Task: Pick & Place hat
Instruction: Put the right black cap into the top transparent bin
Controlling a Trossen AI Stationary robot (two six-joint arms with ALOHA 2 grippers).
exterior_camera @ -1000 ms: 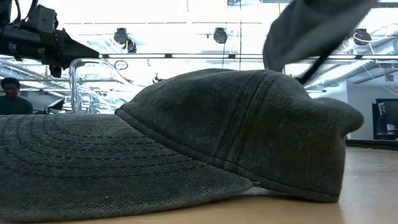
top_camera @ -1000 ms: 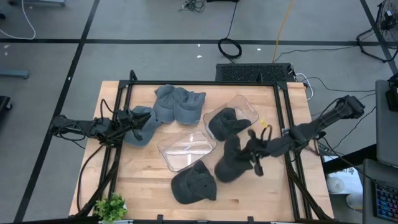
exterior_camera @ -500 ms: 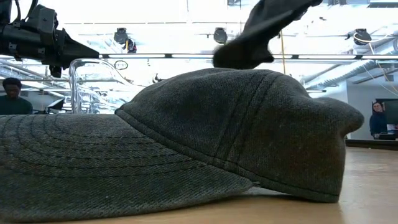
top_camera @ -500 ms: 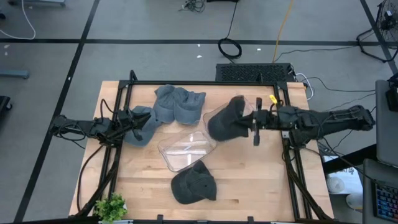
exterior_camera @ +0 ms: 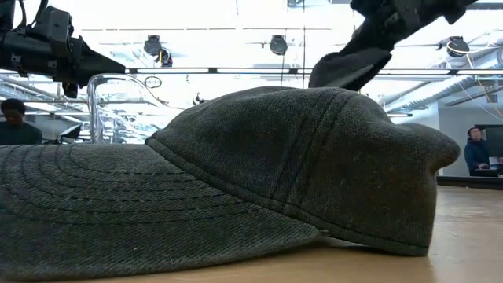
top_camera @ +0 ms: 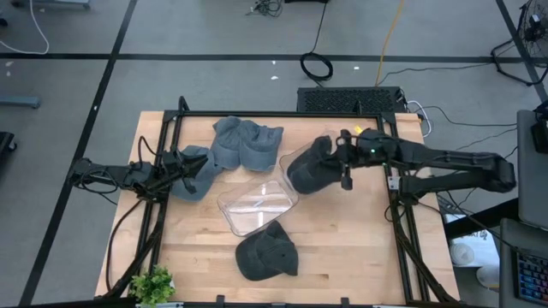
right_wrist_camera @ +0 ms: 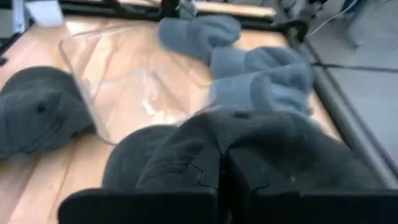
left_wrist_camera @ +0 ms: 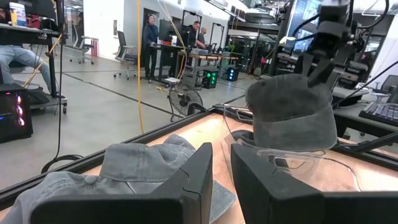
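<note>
The dark hat [top_camera: 313, 164] hangs clamped between the fingers of the right gripper [top_camera: 342, 162], over the clear bin [top_camera: 330, 147] near the bench's far right edge. In the right wrist view the fabric [right_wrist_camera: 249, 149] bunches over the closed fingers, and the hat hides most of what lies under it; a second dark cap [right_wrist_camera: 134, 163] shows in the bin below, only partly visible. The high view cannot separate the two dark shapes there.

A second clear bin [top_camera: 257, 204] lies at the bench's middle and appears to hold no hat, though glare on its plastic makes that hard to confirm. Another dark cap [top_camera: 267, 253] rests on the wood near the front edge; in the low view it [exterior_camera: 236, 181] fills nearly the whole picture and cuts off the bench behind, leaving the held hat's underside [exterior_camera: 346, 67], the left gripper, a clear bin's edge and the room behind visible above it.

Light blue-grey hats [top_camera: 247, 143] lie near the far edge. The left gripper [top_camera: 175, 165] hovers at the left side above another blue-grey hat [top_camera: 197, 173]; its fingers [left_wrist_camera: 186, 180] stand slightly apart with nothing between them.
</note>
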